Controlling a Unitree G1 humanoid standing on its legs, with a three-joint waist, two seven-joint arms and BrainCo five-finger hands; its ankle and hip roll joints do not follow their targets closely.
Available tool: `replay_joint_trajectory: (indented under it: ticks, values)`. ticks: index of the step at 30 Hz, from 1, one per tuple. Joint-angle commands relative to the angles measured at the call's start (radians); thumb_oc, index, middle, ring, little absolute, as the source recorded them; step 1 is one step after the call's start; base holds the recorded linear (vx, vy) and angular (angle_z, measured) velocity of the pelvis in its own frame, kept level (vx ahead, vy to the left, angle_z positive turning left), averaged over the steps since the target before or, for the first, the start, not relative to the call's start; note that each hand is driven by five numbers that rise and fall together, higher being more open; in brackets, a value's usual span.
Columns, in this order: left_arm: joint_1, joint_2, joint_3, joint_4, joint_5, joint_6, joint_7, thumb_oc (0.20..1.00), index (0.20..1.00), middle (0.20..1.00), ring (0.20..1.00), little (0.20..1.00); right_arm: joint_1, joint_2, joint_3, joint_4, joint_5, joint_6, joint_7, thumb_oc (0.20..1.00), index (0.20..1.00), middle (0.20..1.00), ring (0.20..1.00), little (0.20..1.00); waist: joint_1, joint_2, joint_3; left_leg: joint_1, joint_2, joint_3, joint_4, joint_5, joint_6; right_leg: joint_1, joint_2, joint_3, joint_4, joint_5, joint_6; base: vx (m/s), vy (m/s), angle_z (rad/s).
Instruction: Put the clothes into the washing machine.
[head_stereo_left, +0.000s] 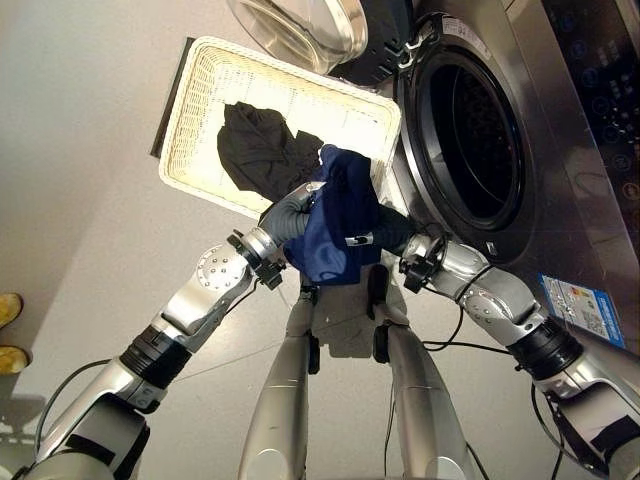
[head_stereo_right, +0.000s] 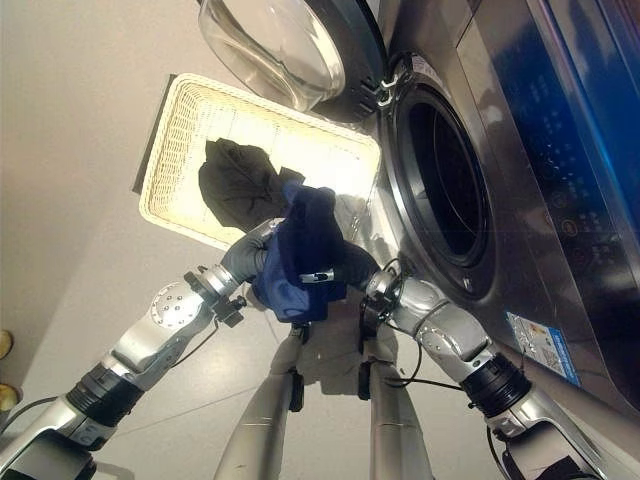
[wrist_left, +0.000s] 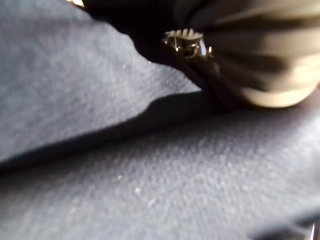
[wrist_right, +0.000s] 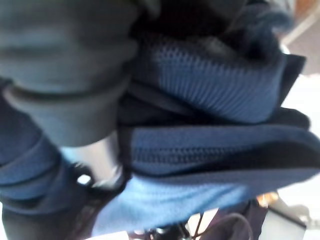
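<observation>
Left eye view: both arms meet at centre w/ a dark blue garment (head_stereo_left: 338, 215) bunched between them, held up off the floor, just in front of the near edge of the white wicker basket (head_stereo_left: 200, 95) and beside the washing machine (head_stereo_left: 560, 130). Left hand (head_stereo_left: 292, 212) comes in from lower left, its ribbed cover pushed into the cloth; right hand (head_stereo_left: 392, 232) from the right, also buried in it. Fingers of both mostly hidden by fabric, so can't tell if curled or straight. A black garment (head_stereo_left: 258, 148) lies inside the basket. Machine's drum opening (head_stereo_left: 480, 135) is dark, its glass door (head_stereo_left: 300, 28) swung open above the basket. Yellow shoes (head_stereo_left: 10, 330) of a person at far left edge. Right eye view: same layout; blue garment sits at the basket's near edge, not inside basket or drum. Left wrist view: blue cloth v. close, folds across the frame, w/ a ribbed cover at one corner. Right wrist view: ribbed cover against stacked folds of blue mesh-textured cloth; fingers not made out.
</observation>
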Motion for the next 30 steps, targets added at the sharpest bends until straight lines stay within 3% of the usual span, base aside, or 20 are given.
replay_joint_trajectory:
  ticks: [1, 2, 3, 7, 10, 12, 13, 16, 19, 21, 23, 24, 26, 28, 30]
  values:
    - [-0.142, -0.082, -0.073, -0.166, -0.058, -0.105, -0.068, 0.2, 0.2, 0.2, 0.2, 0.2, 0.009, 0.094, 0.15, -0.074, 0.084, 0.034, 0.09, 0.2, 0.2, 0.2, 0.2, 0.2, -0.029, -0.01, -0.018, 0.016, -0.077, 0.062, -0.001, -0.052, 0.027, 0.06, -0.017, -0.003, -0.277, 0.216, 0.114, 0.0, 0.0, 0.0]
    - [-0.136, -0.078, -0.077, -0.168, -0.05, -0.095, -0.037, 0.473, 0.473, 0.473, 0.473, 0.473, 0.016, 0.095, 0.15, -0.073, 0.087, 0.026, 0.084, 0.2, 0.2, 0.2, 0.2, 0.2, -0.03, -0.01, -0.018, 0.014, -0.078, 0.062, 0.0, -0.052, 0.027, 0.059, -0.017, -0.003, -0.279, 0.218, 0.114, 0.0, 0.0, 0.0]
    - [-0.127, -0.073, -0.078, -0.155, -0.037, -0.086, 0.024, 1.0, 1.0, 1.0, 1.0, 1.0, 0.029, 0.098, 0.15, -0.066, 0.103, 0.014, 0.082, 0.2, 0.2, 0.2, 0.2, 0.2, -0.03, -0.01, -0.018, 0.012, -0.078, 0.062, -0.001, -0.051, 0.029, 0.058, -0.017, -0.004, -0.281, 0.219, 0.114, 0.0, 0.0, 0.0]
    - [-0.113, -0.069, -0.073, -0.131, 0.01, -0.086, 0.112, 1.0, 1.0, 1.0, 1.0, 1.0, 0.051, 0.11, 0.143, -0.052, 0.131, -0.004, 0.075, 0.2, 0.2, 0.2, 0.2, 0.2, -0.029, -0.01, -0.018, 0.006, -0.079, 0.063, 0.001, -0.049, 0.03, 0.055, -0.018, -0.007, -0.282, 0.22, 0.114, 0.0, 0.0, 0.0]
    - [-0.078, -0.061, -0.045, -0.092, 0.089, -0.097, 0.285, 1.0, 1.0, 1.0, 1.0, 1.0, 0.083, 0.124, 0.113, -0.013, 0.236, -0.018, 0.064, 0.2, 0.2, 0.2, 0.2, 0.2, -0.026, -0.005, -0.018, -0.002, -0.081, 0.059, 0.002, -0.046, 0.031, 0.051, -0.019, -0.01, -0.282, 0.219, 0.113, 0.0, 0.0, 0.0]
    - [-0.052, -0.06, -0.006, -0.05, 0.236, -0.11, 0.512, 1.0, 1.0, 1.0, 1.0, 1.0, 0.107, 0.142, 0.085, 0.027, 0.296, -0.01, 0.061, 0.2, 0.2, 0.2, 0.2, 0.2, -0.022, 0.0, -0.018, -0.003, -0.084, 0.054, 0.003, -0.045, 0.033, 0.052, -0.02, -0.014, -0.277, 0.214, 0.111, 0.0, 0.0, 0.0]
    - [-0.05, -0.057, 0.003, -0.042, 0.259, -0.108, 0.549, 1.0, 1.0, 1.0, 1.0, 1.0, 0.11, 0.144, 0.079, 0.039, 0.303, -0.007, 0.065, 0.2, 0.2, 0.2, 0.2, 0.2, -0.021, 0.001, -0.018, -0.004, -0.084, 0.053, 0.005, -0.045, 0.033, 0.051, -0.021, -0.015, -0.274, 0.212, 0.11, 0.0, 0.0, 0.0]
    - [-0.031, -0.049, 0.071, 0.015, 0.427, -0.081, 0.779, 1.0, 1.0, 1.0, 1.0, 1.0, 0.123, 0.158, 0.038, 0.11, 0.348, -0.017, 0.064, 0.2, 0.2, 0.2, 0.2, 0.2, -0.013, 0.007, -0.018, -0.006, -0.086, 0.046, 0.011, -0.046, 0.03, 0.053, -0.024, -0.02, -0.264, 0.199, 0.106, 0.0, -0.029, -0.01]
    - [-0.039, -0.014, 0.148, 0.093, 0.551, -0.01, 0.967, 1.0, 1.0, 1.0, 1.0, 1.0, 0.113, 0.169, -0.029, 0.211, 0.49, -0.079, 0.038, 0.2, 0.2, 0.2, 0.2, 0.2, -0.002, 0.015, -0.018, -0.005, -0.084, 0.045, 0.024, -0.049, 0.022, 0.056, -0.03, -0.028, -0.239, 0.179, 0.103, 0.01, -0.057, -0.01]
    - [-0.049, 0.007, 0.166, 0.129, 0.574, 0.012, 0.999, 1.0, 1.0, 1.0, 1.0, 1.0, 0.098, 0.164, -0.061, 0.242, 0.573, -0.11, 0.022, 0.2, 0.2, 0.2, 0.2, 0.2, -0.001, 0.018, -0.018, -0.004, -0.083, 0.046, 0.029, -0.051, 0.018, 0.056, -0.032, -0.03, -0.229, 0.173, 0.102, 0.01, -0.02, 0.0]
    - [-0.059, 0.017, 0.187, 0.178, 0.536, 0.025, 1.009, 1.0, 1.0, 1.0, 1.0, 1.0, 0.078, 0.169, -0.11, 0.286, 0.702, -0.186, -0.035, 0.2, 0.2, 0.2, 0.2, 0.2, 0.0, 0.024, -0.018, -0.004, -0.082, 0.049, 0.034, -0.052, 0.014, 0.057, -0.034, -0.03, -0.22, 0.167, 0.101, 0.02, -0.011, 0.0]
    - [-0.066, 0.026, 0.209, 0.222, 0.469, 0.017, 1.007, 1.0, 1.0, 1.0, 1.0, 1.0, 0.048, 0.171, -0.173, 0.33, 0.816, -0.287, -0.107, 0.2, 0.2, 0.2, 0.2, 0.2, -0.001, 0.033, -0.018, -0.003, -0.078, 0.054, 0.036, -0.054, 0.009, 0.056, -0.034, -0.03, -0.208, 0.157, 0.102, 0.04, -0.013, -0.01]
    - [-0.06, 0.016, 0.232, 0.244, 0.396, 0.005, 0.978, 1.0, 1.0, 1.0, 1.0, 1.0, 0.026, 0.181, -0.236, 0.357, 0.852, -0.35, -0.136, 0.2, 0.2, 0.2, 0.2, 0.2, -0.001, 0.044, -0.018, -0.002, -0.074, 0.061, 0.036, -0.058, 0.007, 0.052, -0.035, -0.028, -0.199, 0.149, 0.101, 0.05, -0.002, -0.04]
    - [-0.053, 0.016, 0.236, 0.287, 0.378, 0.0, 0.944, 1.0, 1.0, 1.0, 1.0, 1.0, -0.037, 0.176, -0.329, 0.397, 0.917, -0.485, -0.204, 0.2, 0.2, 0.2, 0.2, 0.2, 0.001, 0.061, -0.018, 0.002, -0.072, 0.066, 0.036, -0.063, 0.003, 0.05, -0.034, -0.028, -0.189, 0.138, 0.101, 0.07, -0.026, -0.05]
    - [-0.058, 0.015, 0.229, 0.309, 0.374, 0.001, 0.922, 1.0, 1.0, 1.0, 1.0, 1.0, -0.105, 0.161, -0.393, 0.44, 0.939, -0.569, -0.267, 0.2, 0.2, 0.2, 0.2, 0.2, 0.005, 0.072, -0.018, 0.0, -0.071, 0.069, 0.039, -0.065, 0.001, 0.046, -0.034, -0.028, -0.184, 0.134, 0.1, 0.05, -0.039, -0.02]
